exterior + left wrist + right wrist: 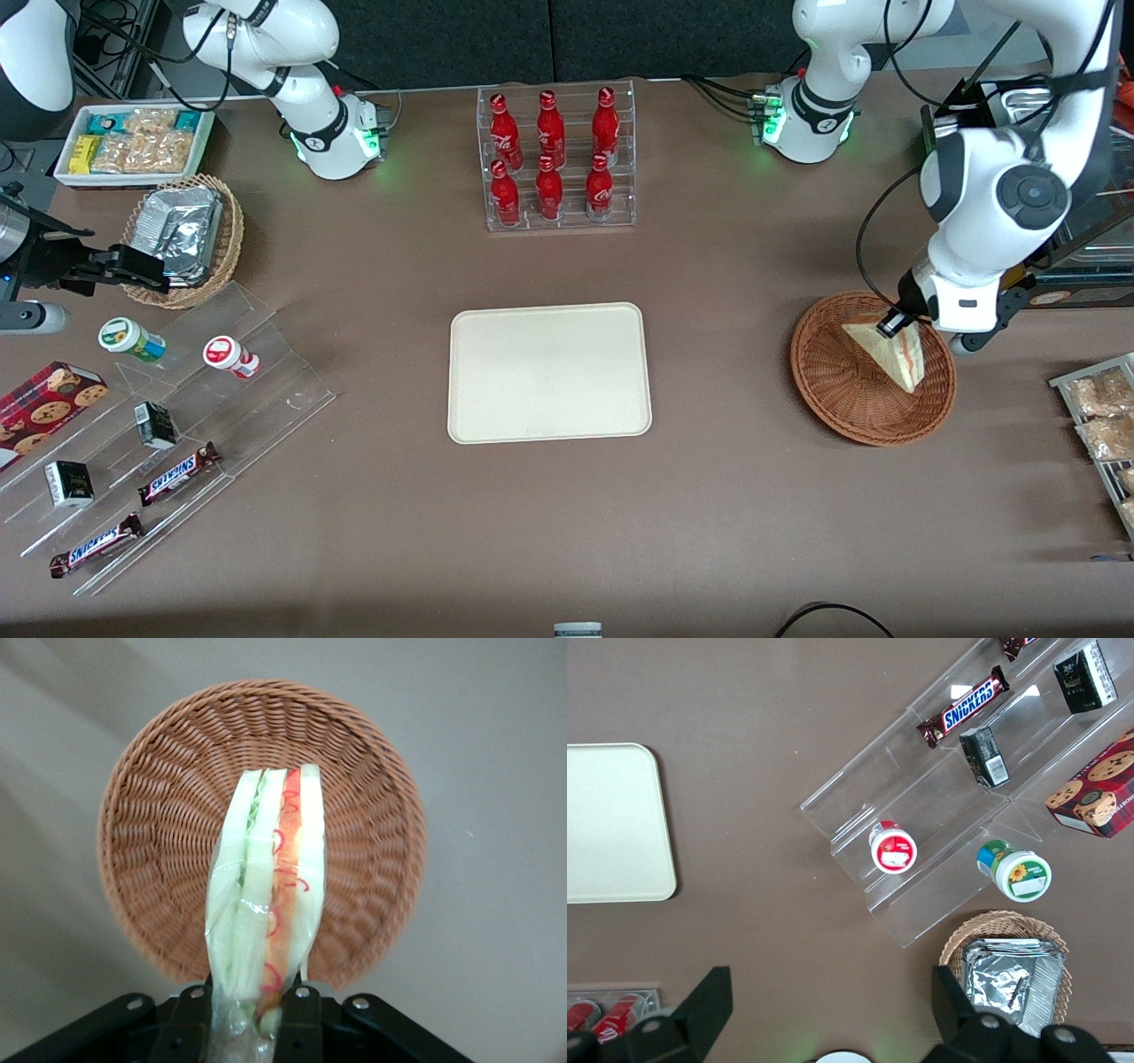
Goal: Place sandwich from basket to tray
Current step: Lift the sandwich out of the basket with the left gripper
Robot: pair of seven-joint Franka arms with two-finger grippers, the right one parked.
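The left arm is bent steeply down over the basket [850, 390] near the working arm's end of the bench, and its gripper [245, 1014] is clamped on one corner of the sandwich [266, 895] — the fingers [299, 1019] are pressed against the wrapped bread on either side. The sandwich is held above the basket's bowl with its layered cut edge turned toward the wrist camera; whether its lower end touches the weave cannot be told. The gripper's fingertips are in view at the bottom of the wrist view and show below the arm in the front view — the tray [549, 372] lies bare at mid-bench, well apart.
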